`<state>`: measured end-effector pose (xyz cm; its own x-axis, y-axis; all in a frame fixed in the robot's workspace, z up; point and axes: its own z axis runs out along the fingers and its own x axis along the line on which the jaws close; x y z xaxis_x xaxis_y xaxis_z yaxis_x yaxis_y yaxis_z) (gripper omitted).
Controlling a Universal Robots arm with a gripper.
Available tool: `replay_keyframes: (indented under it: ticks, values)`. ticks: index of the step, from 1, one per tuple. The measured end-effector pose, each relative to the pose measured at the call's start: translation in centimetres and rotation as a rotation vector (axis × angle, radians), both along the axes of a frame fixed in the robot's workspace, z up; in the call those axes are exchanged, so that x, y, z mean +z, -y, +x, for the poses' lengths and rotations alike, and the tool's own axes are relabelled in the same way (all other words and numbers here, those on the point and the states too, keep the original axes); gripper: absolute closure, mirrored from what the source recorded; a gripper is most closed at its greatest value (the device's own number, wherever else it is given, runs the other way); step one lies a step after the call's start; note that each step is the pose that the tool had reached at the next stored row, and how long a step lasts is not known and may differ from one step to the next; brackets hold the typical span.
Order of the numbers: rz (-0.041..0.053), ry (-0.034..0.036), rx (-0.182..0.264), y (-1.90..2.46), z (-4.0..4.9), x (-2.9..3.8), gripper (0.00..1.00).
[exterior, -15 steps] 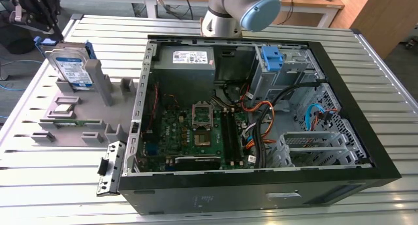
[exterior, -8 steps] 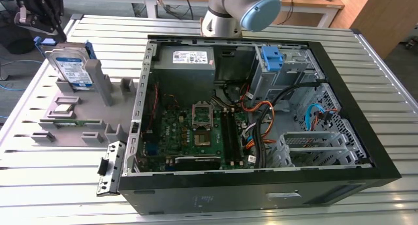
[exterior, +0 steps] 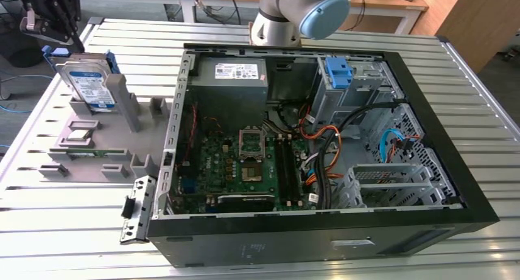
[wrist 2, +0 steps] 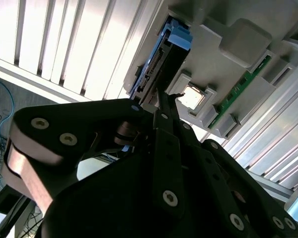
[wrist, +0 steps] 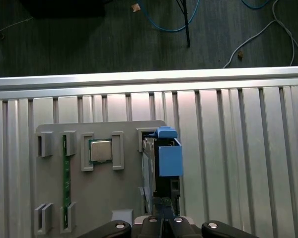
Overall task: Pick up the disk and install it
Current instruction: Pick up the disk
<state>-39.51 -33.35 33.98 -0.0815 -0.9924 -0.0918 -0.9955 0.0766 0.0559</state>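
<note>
The disk (exterior: 89, 85) stands on edge in a slot of the grey fixture (exterior: 97, 140), on the exterior view's left; it is a silver drive with a white-and-blue label in a blue bracket. My gripper (exterior: 50, 21) hangs above it, apart from it, with its fingers shut on nothing. In the second wrist view the gripper (wrist 2: 164, 99) points at the disk (wrist 2: 156, 67) edge-on. In the first wrist view the disk (wrist: 169, 159) lies straight ahead of the gripper (wrist: 162, 222).
An open computer case (exterior: 455, 140) lies to the exterior view's right of the fixture, with a blue bracket (exterior: 337, 73) in its drive bay and a grey power supply (exterior: 240, 73). The fixture also holds a processor chip (wrist: 100, 150) and a green memory stick (wrist: 66, 178). The arm's base (exterior: 296, 12) stands behind the case.
</note>
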Motion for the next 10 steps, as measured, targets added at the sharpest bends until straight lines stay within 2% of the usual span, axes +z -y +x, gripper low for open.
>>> replay_keyframes:
  ticks: [10]
  values:
    - [0.0006, 0.0005, 0.0, -0.05, -0.07, -0.08, 0.89]
